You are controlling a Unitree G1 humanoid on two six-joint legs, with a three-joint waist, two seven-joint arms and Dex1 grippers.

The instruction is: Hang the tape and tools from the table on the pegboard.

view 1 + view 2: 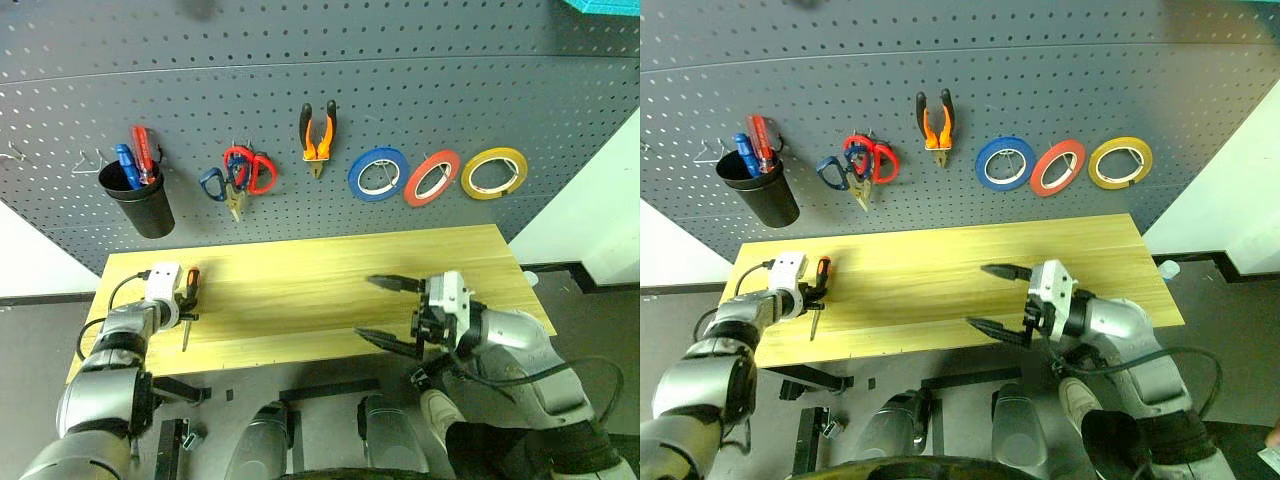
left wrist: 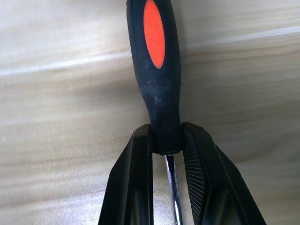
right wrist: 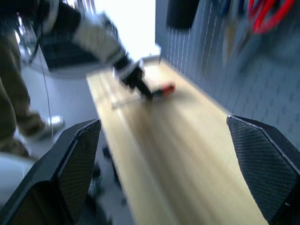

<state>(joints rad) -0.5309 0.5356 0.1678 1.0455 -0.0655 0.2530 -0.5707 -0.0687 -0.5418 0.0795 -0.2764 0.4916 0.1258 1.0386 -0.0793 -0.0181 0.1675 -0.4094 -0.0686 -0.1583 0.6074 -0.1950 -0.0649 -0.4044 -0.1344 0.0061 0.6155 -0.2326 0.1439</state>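
- Pinching the screwdriver [image 2: 157, 75] at the base of its orange-and-black handle, my left gripper [image 1: 186, 300] had its jaws pressed tight on it, shaft running back between the fingers.
- I judged this the pick-up step: the tool lay low over the table [image 1: 330, 280] near its left end, not yet carried to the pegboard [image 1: 420, 90].
- My right gripper [image 1: 385, 312] hung spread wide and empty over the table's near edge.
- I saw the yellow tape [image 1: 494, 172] already hung at the right, beside the red and blue rolls; the pliers [image 1: 318, 135] and blue-handled scissors [image 1: 213, 183] were up too.
- Next, I reckoned, the move called for lifting the screwdriver clear and carrying it up towards the black cup [image 1: 140, 200], keeping the shaft pointed down.
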